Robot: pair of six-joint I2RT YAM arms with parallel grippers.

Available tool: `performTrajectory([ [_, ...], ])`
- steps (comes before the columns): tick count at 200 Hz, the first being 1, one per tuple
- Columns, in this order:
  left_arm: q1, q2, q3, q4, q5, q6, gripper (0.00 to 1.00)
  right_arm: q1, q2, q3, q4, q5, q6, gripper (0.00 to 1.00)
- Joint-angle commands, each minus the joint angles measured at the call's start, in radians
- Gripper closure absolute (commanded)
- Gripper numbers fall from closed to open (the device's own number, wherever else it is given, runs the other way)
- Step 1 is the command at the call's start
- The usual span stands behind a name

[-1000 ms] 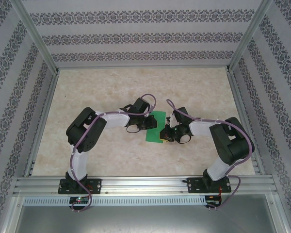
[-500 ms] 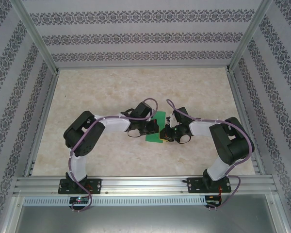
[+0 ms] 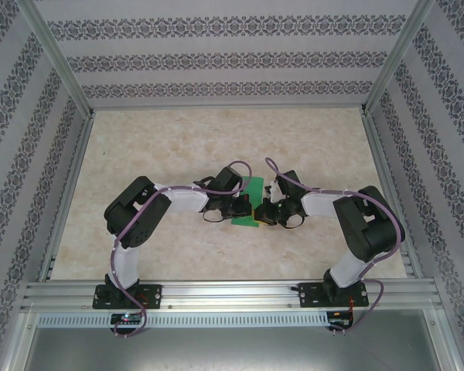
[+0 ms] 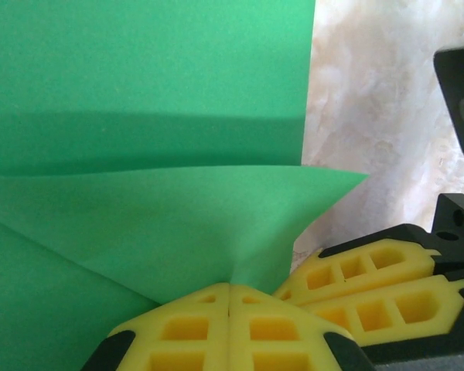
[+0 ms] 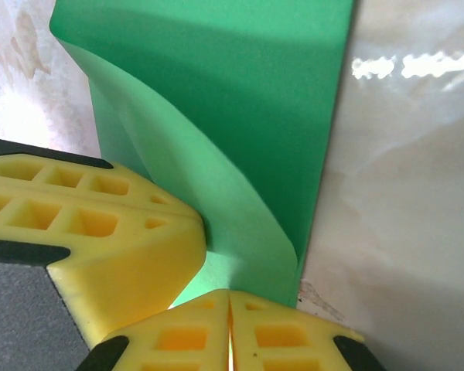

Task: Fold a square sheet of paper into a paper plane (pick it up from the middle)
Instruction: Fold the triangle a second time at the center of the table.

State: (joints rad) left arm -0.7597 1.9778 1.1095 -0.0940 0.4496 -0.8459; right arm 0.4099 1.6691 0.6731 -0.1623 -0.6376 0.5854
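The square sheet of paper (image 3: 253,193) is bright green and lies on the marble table between the two arms, its near part lifted and buckled up between the grippers. In the left wrist view the sheet (image 4: 139,93) shows a raised flap, and my left gripper (image 4: 230,287) is shut on that flap's edge. In the right wrist view the sheet (image 5: 278,93) bends over in a soft roll, and my right gripper (image 5: 230,295) is shut on its near edge. The grippers meet tip to tip above the paper: left gripper (image 3: 247,209), right gripper (image 3: 261,210).
The beige marble table (image 3: 178,139) has aluminium rails along its left side (image 3: 66,209), right side (image 3: 387,193) and near edge (image 3: 232,294). Patterned walls (image 3: 232,62) close in the back and sides. Both arm bases sit on the near rail.
My left gripper has moved a little toward the near side of the table. Its jaws have closed further. The right gripper has hardly moved.
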Motion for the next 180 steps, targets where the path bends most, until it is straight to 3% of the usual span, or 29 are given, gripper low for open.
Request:
performTrajectory([
  [1,0.009,0.02,0.001,-0.026,-0.1,0.025,0.98,0.004,0.061,-0.047,-0.072,0.145,-0.014,0.92],
  [180,0.138,0.069,0.053,-0.024,-0.1,0.074,0.95,0.006,0.069,-0.03,-0.133,0.179,-0.046,0.96],
])
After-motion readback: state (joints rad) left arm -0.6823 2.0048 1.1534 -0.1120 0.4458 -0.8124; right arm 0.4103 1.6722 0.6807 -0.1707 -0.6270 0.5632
